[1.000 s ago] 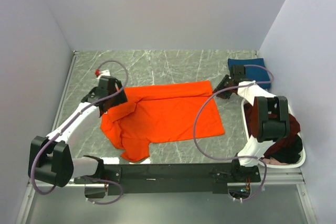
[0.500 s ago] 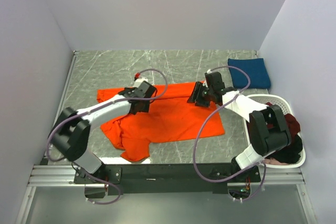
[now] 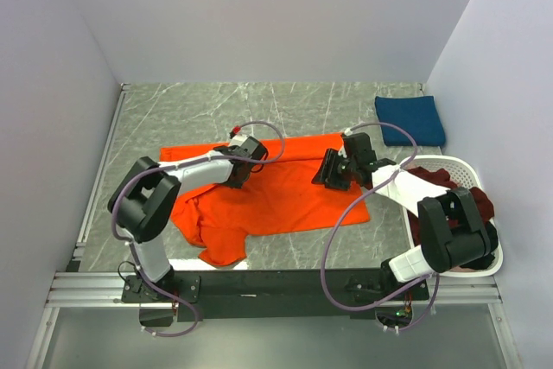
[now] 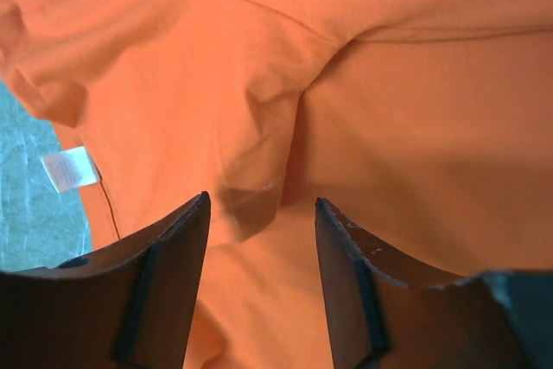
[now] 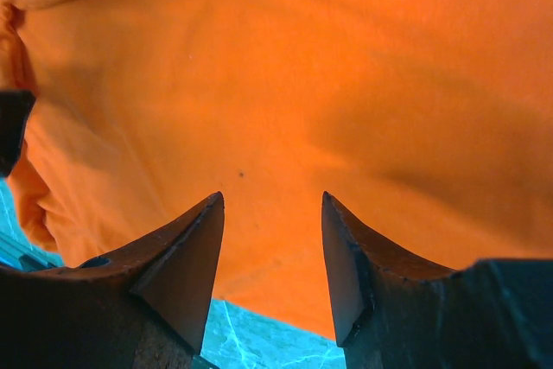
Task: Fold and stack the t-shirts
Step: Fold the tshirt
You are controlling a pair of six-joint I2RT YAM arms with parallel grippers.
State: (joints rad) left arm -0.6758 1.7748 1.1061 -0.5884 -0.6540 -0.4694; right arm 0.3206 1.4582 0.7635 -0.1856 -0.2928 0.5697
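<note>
The bright orange t-shirt [image 3: 285,196] lies spread on the marble table, its far edge folded over toward the middle. My left gripper [image 3: 239,175] hovers open over the shirt's left part; in the left wrist view [image 4: 262,205] only orange cloth [image 4: 389,127] shows between the jaws, with a white label [image 4: 69,168] at left. My right gripper [image 3: 327,174] is open over the shirt's right part; in the right wrist view [image 5: 272,205] it holds nothing. A folded navy t-shirt [image 3: 410,120] lies at the far right. Maroon and black shirts [image 3: 471,213] sit in the basket.
The white oval basket [image 3: 454,164] stands at the right edge beside the right arm. White walls close in the table on three sides. The black rail with both arm bases [image 3: 276,284] runs along the near edge.
The left gripper has partly closed and the right has opened wider, with the shirt's far edge still folded over. Both arms have drawn a little toward the near side and the left sits lower over the cloth.
</note>
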